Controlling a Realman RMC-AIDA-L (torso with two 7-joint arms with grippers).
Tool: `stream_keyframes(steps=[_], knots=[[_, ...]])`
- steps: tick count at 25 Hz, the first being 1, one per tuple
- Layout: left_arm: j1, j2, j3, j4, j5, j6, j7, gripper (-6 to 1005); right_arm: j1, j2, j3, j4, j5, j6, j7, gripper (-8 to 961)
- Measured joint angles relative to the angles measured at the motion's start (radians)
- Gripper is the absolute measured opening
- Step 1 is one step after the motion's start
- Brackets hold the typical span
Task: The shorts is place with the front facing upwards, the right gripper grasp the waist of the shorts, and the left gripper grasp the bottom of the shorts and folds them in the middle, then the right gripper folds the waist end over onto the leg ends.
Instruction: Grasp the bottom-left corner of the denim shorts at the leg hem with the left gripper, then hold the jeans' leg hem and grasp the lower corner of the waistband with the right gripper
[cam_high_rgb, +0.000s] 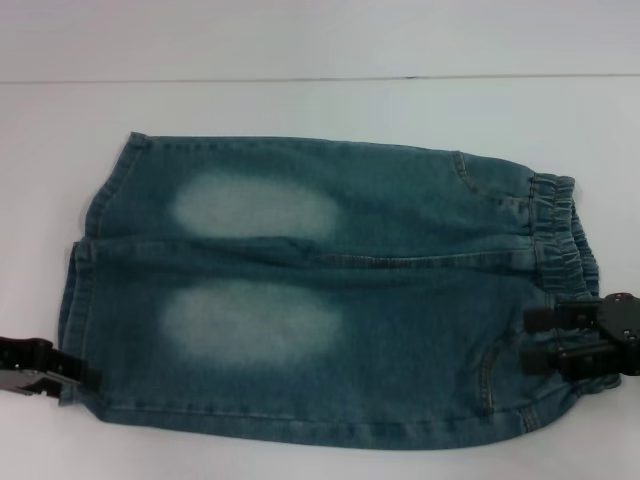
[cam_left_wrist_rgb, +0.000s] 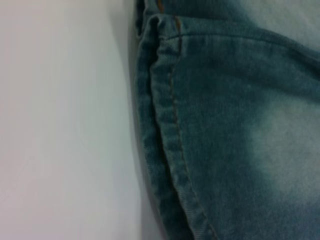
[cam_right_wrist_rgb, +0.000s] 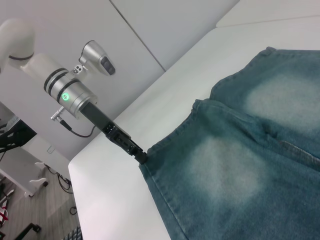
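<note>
Blue denim shorts (cam_high_rgb: 330, 290) lie flat, front up, on the white table (cam_high_rgb: 300, 100). The elastic waist (cam_high_rgb: 560, 230) points right and the leg ends (cam_high_rgb: 85, 260) point left. My left gripper (cam_high_rgb: 85, 377) is at the near corner of the bottom of the shorts, shut on the hem. The right wrist view shows the left gripper (cam_right_wrist_rgb: 141, 156) pinching that corner. The left wrist view shows the stitched hem (cam_left_wrist_rgb: 165, 140) close up. My right gripper (cam_high_rgb: 540, 341) hovers over the near end of the waist, open, with denim between its two black fingers (cam_high_rgb: 540, 320).
The far table edge (cam_high_rgb: 320, 79) runs behind the shorts. Bare white table surrounds the cloth on all sides. In the right wrist view the left arm (cam_right_wrist_rgb: 70, 92), with a green light, reaches in over the table's corner.
</note>
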Motion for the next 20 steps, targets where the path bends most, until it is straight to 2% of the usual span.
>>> stream_keyframes(steps=[6, 11, 14, 18, 20], knots=[[-0.002, 0.0, 0.002, -0.001, -0.006, -0.002, 0.005, 518, 0.001, 0.0, 0.0, 0.001, 0.0, 0.001, -0.001, 956], [-0.002, -0.002, 0.002, -0.002, -0.006, -0.004, 0.012, 275, 0.004, 0.0, 0.0, 0.001, 0.0, 0.001, -0.001, 956], [-0.003, -0.003, 0.002, -0.003, -0.01, -0.006, 0.018, 82, 0.006, 0.0, 0.0, 0.0, 0.002, 0.001, 0.002, 956], [-0.007, -0.004, 0.002, -0.007, -0.018, -0.006, 0.026, 85, 0.021, -0.011, 0.026, -0.001, 0.006, 0.0, 0.065, 955], [-0.012, -0.004, 0.002, -0.009, -0.02, -0.007, 0.027, 86, 0.038, -0.028, 0.049, -0.004, 0.004, -0.005, 0.138, 954]])
